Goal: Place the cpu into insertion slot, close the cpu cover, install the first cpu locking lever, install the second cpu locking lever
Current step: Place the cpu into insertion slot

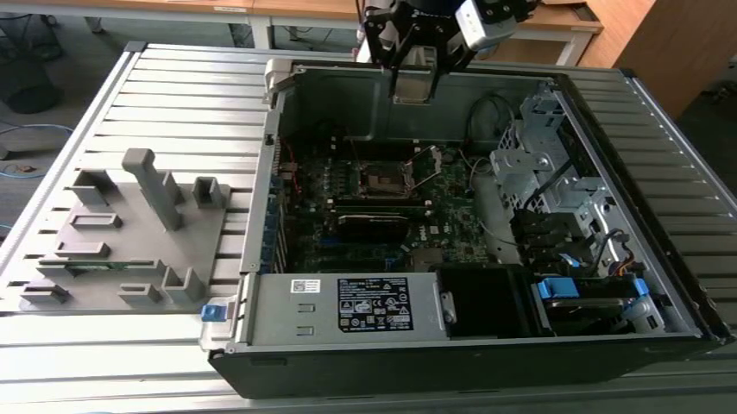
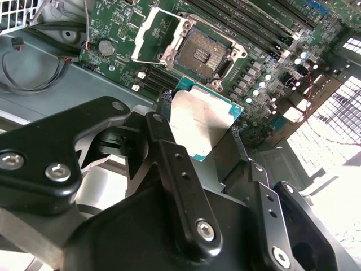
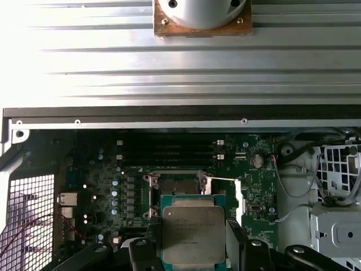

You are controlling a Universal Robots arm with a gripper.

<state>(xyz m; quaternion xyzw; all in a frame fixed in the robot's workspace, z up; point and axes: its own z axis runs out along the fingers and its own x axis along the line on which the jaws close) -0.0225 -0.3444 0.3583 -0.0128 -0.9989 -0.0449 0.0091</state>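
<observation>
My gripper (image 1: 415,79) hangs over the far wall of the open computer case, shut on the cpu (image 2: 204,119), a flat square chip with a grey metal top and a green edge. In both wrist views the chip sits between the two black fingers (image 3: 151,240). The insertion slot (image 2: 202,53) lies below and ahead of the chip with its dark centre bare. It also shows in the exterior view as the insertion slot (image 1: 382,178) in the middle of the motherboard. The cpu cover (image 2: 153,35) is swung open beside the socket.
A grey fixture block (image 1: 127,233) with posts stands on the slatted table at the exterior view's left. Inside the case are the power supply (image 1: 357,304), drive cages (image 1: 553,172), cables (image 2: 34,68) and long memory slots (image 2: 254,22).
</observation>
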